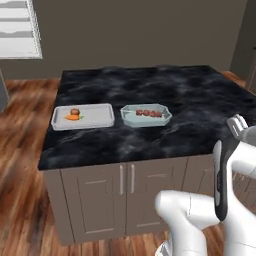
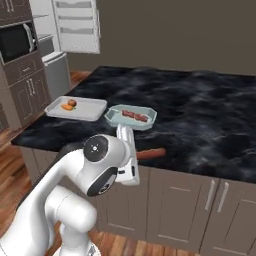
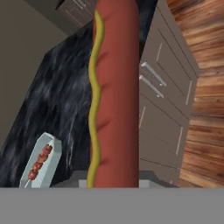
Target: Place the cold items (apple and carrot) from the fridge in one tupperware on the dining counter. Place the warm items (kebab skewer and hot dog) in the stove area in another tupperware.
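So the black marble bench [image 2: 200, 110] already carries a tray [image 2: 90, 107] with the apple and carrot, and a tupperware [image 2: 112, 117] with the kebab skewer [image 2: 134, 116]. Last step's underway: the end effector [image 2: 134, 157] is clamped on the hot dog [image 2: 150, 153], which sticks out lengthwise along the bench edge and needs carrying over into that tupperware.

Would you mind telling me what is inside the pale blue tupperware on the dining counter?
The pale blue tupperware holds the kebab skewer, lying flat along its floor. The floor under the skewer and behind the near wall is covered.
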Available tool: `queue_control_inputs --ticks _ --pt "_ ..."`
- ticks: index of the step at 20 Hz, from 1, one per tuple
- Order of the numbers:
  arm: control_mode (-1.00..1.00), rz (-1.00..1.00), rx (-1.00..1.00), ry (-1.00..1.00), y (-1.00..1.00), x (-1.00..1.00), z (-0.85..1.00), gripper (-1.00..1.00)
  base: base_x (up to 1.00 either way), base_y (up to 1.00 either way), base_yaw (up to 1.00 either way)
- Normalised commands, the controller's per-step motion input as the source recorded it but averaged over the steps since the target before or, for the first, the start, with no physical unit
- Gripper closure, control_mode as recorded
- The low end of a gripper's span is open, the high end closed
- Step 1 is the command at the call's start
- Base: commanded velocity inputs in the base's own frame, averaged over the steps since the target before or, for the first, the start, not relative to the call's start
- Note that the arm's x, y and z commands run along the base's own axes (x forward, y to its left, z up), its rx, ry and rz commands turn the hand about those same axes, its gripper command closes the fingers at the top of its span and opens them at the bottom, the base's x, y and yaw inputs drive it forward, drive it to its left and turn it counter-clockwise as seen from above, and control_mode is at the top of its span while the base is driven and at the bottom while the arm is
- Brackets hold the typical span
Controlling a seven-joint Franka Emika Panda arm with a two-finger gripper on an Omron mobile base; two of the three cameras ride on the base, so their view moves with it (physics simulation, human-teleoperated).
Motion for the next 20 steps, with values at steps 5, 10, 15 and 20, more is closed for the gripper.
queue_control_inputs --ticks 5,10,15,20 --pt "1.00 0.00 0.00 0.00 0.00 0.00 0.00 1.00 0.64 0.72 -0.16" --pt "1.00 0.00 0.00 0.00 0.00 0.00 0.00 1.00 0.82 0.23 -0.14" --pt "1.00 0.00 0.00 0.00 0.00 0.00 0.00 1.00 0.85 0.00 -0.17" --pt "-1.00 -0.02 0.00 0.05 0.04 0.20 0.00 1.00 0.79 0.07 -0.14"
